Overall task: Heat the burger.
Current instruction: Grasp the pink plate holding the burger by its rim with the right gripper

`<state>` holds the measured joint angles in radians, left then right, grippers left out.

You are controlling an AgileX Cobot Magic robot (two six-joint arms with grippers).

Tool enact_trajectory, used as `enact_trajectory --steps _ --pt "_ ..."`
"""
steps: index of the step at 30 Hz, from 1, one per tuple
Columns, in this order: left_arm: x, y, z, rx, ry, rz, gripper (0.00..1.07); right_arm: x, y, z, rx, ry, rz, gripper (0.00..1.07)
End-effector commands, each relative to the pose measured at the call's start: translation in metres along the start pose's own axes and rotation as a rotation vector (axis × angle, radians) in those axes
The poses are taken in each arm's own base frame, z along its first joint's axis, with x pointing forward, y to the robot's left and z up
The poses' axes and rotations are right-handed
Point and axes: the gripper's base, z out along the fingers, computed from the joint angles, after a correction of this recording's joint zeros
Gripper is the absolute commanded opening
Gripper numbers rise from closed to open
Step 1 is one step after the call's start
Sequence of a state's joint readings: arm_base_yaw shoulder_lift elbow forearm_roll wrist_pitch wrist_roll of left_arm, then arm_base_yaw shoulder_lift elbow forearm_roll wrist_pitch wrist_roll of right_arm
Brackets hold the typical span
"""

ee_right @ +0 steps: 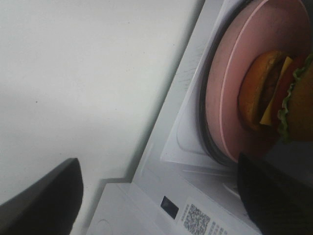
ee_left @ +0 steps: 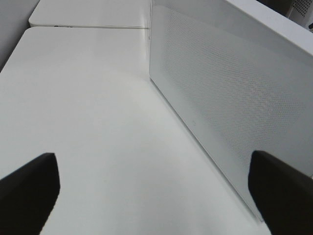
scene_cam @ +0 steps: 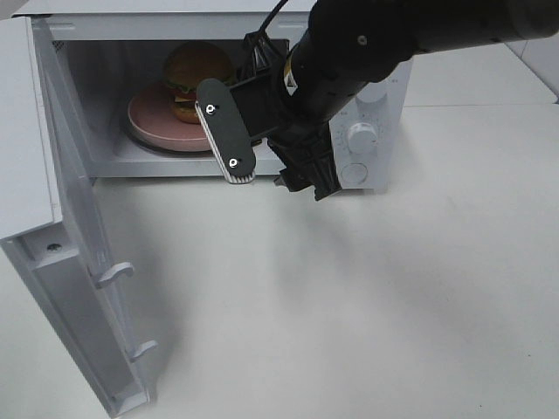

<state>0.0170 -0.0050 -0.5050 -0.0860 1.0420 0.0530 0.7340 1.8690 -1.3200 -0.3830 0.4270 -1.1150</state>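
The worktop (scene_cam: 393, 288) is white and bare in front of the microwave (scene_cam: 384, 96); the microwave stands open, its door (scene_cam: 74, 288) swung out wide on my left side; its control knobs (scene_cam: 360, 137) sit on the right panel, partly behind my right arm; inside the cavity lies the pink plate (scene_cam: 148, 127), and the burger (scene_cam: 196, 74) rests on that plate, well back from the opening; my right claw (scene_cam: 271, 157) hangs just in front of the cavity mouth with jaws spread and nothing between them; my left claw (ee_left: 156, 191) is also spread and empty, beside the perforated outer face of the door (ee_left: 230, 103); handling judgement: the burger looks light, soft and stacked, so its layers would likely shift or crush under a hard pinch; the stiff plate rim (ee_right: 222, 112) is the safer place to take hold if it must be moved, though it may be smooth and slippery; the burger appears already placed, so the door and knobs likely come next; my right arm stands in the door's closing path and must clear first; the left claw is the nearer one to the door.
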Motion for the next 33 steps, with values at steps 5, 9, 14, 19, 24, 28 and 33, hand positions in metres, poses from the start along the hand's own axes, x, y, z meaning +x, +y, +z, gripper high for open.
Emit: enact_trajectory --steps 5,9,14,19,24,28,33 --pt "0.001 -0.001 -0.003 0.003 -0.025 -0.009 0.98 -0.007 -0.014 0.023 0.029 -0.015 0.054 0.82" --pt "0.001 -0.001 -0.003 0.003 -0.025 -0.009 0.98 -0.011 -0.020 0.038 0.029 -0.015 0.101 0.82" --pt "0.001 -0.001 -0.003 0.003 -0.025 -0.009 0.98 -0.014 -0.030 0.053 0.049 -0.019 0.098 0.82" --pt "0.001 -0.001 -0.003 0.003 -0.025 -0.009 0.98 -0.018 -0.033 0.072 0.049 -0.022 0.097 0.82" --pt "0.001 -0.001 -0.003 0.003 -0.025 -0.009 0.98 -0.021 -0.037 0.087 0.054 -0.024 0.099 0.82" --pt "0.001 -0.001 -0.003 0.003 -0.025 -0.009 0.98 -0.018 -0.042 0.097 0.064 -0.021 0.113 0.82" --pt "0.001 -0.001 -0.003 0.003 -0.025 -0.009 0.98 -0.013 -0.047 0.109 0.059 -0.004 0.113 0.81"
